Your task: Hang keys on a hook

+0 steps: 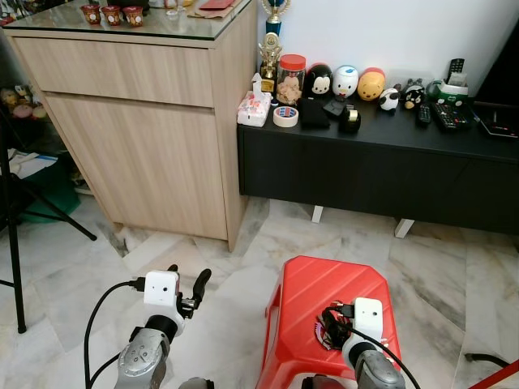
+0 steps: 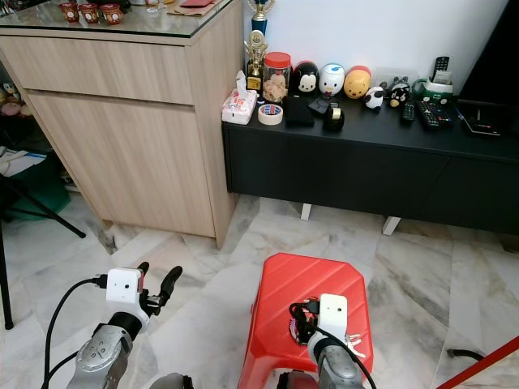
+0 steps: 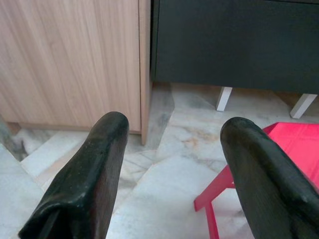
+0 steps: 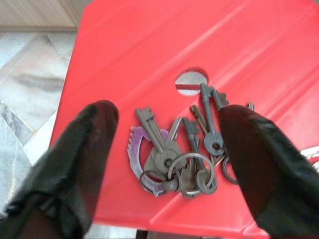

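A: Keys point(image 4: 182, 154)?
B: Lying on red stool point(image 1: 312, 304), btwn right claw point(image 4: 169, 149) fingers — spread wide, not gripping.
A: Left claw point(image 3: 172, 164)?
B: Wide too, over floor nr wood cabinet point(image 1: 146, 154).

Floor point(image 1: 454, 267) is pale marble tile with grey veining; white wall point(image 1: 389, 32) behind. Light wood cabinet point(image 1: 138, 138) with a glass top stands on the left, touching a low black sideboard point(image 1: 381, 174) on white feet along the wall. Sideboard top is cluttered: tissue box point(image 1: 253, 109), tape roll point(image 1: 285, 117), red-lidded jar point(image 1: 290, 79), small trophy point(image 1: 269, 61), round character figurines point(image 1: 345, 81), remotes point(image 1: 444, 115); a red plastic stool point(image 1: 312, 300) stands on the floor in front.
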`<state>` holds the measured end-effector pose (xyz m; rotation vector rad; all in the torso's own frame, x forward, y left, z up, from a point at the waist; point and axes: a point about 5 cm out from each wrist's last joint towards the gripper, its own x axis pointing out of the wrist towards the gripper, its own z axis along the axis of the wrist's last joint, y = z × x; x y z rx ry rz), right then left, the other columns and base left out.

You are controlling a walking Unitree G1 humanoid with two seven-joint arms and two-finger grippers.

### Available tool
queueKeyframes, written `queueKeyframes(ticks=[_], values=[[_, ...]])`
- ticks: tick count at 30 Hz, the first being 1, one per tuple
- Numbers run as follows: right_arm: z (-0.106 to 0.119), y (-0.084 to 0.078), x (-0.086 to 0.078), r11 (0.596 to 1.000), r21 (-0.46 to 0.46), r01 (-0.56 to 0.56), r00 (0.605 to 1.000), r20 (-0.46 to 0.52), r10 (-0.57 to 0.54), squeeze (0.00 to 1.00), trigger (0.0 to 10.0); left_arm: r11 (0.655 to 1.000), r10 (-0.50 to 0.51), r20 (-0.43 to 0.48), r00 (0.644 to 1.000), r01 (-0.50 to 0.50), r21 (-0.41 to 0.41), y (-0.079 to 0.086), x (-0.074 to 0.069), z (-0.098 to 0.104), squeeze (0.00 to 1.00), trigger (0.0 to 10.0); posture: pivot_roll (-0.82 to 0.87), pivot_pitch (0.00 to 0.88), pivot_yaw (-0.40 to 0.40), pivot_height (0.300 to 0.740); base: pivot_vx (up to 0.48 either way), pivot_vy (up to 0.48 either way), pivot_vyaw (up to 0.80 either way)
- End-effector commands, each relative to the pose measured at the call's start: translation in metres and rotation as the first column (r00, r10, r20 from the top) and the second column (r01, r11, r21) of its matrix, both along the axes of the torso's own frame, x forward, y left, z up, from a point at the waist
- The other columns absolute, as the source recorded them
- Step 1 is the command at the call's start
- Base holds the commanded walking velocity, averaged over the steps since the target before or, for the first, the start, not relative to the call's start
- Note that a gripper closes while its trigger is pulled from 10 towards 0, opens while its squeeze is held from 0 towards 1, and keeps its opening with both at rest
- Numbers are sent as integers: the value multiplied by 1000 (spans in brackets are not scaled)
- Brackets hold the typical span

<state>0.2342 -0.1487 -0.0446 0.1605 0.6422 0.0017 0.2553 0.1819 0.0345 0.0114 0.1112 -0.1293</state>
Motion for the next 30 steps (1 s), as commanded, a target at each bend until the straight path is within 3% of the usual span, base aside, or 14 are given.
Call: queueKeyframes(ticks=[1,5,6,7,12,19,25,30], values=[[-2,-1,-2,1000,11,22,1000,-23,-21,1000,10000,1000,-15,-7,1000,15,1,-3,-1,0,0,10000,3,39,-46,648,0,0,0],[-3,-1,-2,998,36,53,998,-45,-52,1000,10000,1000,-16,-13,1000,16,0,-3,-1,-2,0,10000,3,40,-47,648,0,0,0],[-3,-1,-1,996,56,68,996,-55,-64,820,10000,1000,-16,-18,1000,16,0,-2,-1,-3,0,10000,3,42,-48,648,0,0,0],[-4,-1,-1,997,54,63,996,-60,-60,12,10000,1000,-15,-23,1000,15,0,-1,-1,-5,0,10000,4,42,-48,648,0,0,0],[-1,-4,5,999,-32,-7,998,-57,5,0,10000,1000,-13,-40,999,13,0,2,-2,-10,0,10000,3,42,-48,648,0,0,0],[-2,-8,10,999,-4,38,992,-119,-39,0,10000,1000,-17,-40,999,17,0,-1,-3,-12,0,10000,11,43,-51,648,0,0,0],[0,-2,15,998,37,53,994,-102,-49,0,10000,1000,-15,-23,1000,15,-1,-3,-7,-10,0,10000,16,57,-54,648,0,0,0],[-6,2,8,998,39,53,991,-124,-48,0,10000,1000,-14,-3,1000,14,-7,-6,-8,-5,0,10000,20,80,-59,648,0,0,0]])
